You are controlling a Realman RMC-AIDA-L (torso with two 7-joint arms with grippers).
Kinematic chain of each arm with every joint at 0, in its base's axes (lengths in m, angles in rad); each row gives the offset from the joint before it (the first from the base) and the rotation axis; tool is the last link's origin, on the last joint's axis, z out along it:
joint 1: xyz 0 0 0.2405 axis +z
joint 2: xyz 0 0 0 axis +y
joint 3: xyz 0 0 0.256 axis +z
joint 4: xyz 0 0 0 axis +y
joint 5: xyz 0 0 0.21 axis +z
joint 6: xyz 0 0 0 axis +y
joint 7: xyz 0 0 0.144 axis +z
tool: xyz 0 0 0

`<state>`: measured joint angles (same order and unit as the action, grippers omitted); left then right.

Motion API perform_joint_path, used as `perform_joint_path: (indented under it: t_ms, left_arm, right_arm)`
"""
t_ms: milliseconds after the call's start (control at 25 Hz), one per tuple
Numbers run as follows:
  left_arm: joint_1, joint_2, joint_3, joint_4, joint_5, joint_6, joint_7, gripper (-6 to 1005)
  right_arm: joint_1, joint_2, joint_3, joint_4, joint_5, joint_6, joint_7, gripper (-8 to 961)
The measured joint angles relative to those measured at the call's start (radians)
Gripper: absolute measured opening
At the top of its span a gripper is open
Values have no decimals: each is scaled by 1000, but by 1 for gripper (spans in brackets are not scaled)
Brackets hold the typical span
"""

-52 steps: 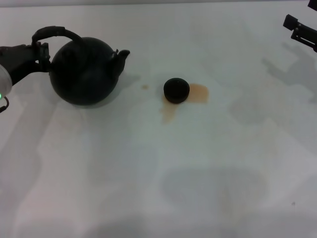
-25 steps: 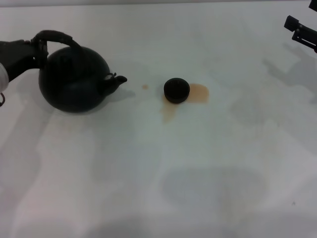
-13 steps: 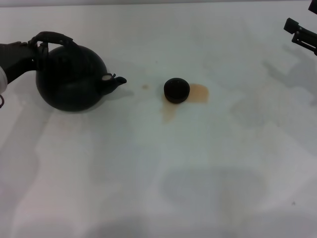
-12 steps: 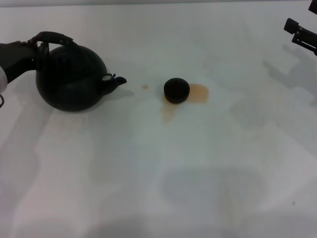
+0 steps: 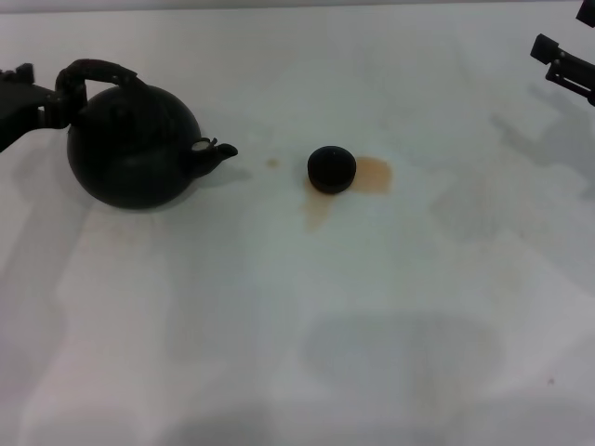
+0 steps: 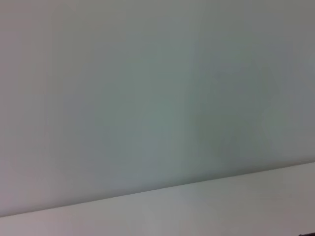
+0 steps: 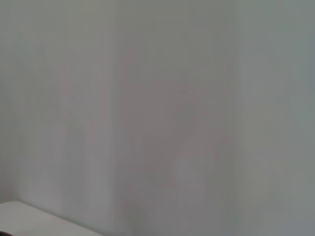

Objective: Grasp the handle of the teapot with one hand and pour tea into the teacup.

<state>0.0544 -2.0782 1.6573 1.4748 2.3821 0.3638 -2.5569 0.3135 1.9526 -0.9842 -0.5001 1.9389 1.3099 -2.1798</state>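
White table (image 5: 372, 316) carries the black teapot (image 5: 135, 149) at far left, upright, spout twd the teacup (image 5: 332, 169) near centre; the two well apart. Amber tea (image 5: 375, 174) stains lie on the surface beside & in front of the cup, w/ a small spot between pot & cup.

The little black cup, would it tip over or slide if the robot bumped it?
The teacup looks low and squat, so it would probably slide rather than tip. It sits among tea stains on the smooth white table, so it may skid easily. Being tiny, it is likely light.
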Motion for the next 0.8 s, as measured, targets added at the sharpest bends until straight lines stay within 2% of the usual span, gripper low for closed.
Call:
perform_joint_path:
  t_ms: [80, 280, 520, 800]
  left_arm:
    - [23, 1, 14, 17, 0, -10, 18, 552]
    - [82, 0, 75, 50, -1, -52, 72, 790]
    - [147, 1, 101, 58, -15, -97, 76, 837]
    - [231, 8, 199, 54, -44, -317, 136, 875]
  right_arm:
    - [-1, -1, 2, 0, 0, 0, 0, 854]
    - [-12, -11, 8, -3, 0, 0, 0, 854]
    - [-5, -30, 10, -5, 0, -7, 10, 854]
    - [-12, -62, 53, -5, -3, -37, 25, 854]
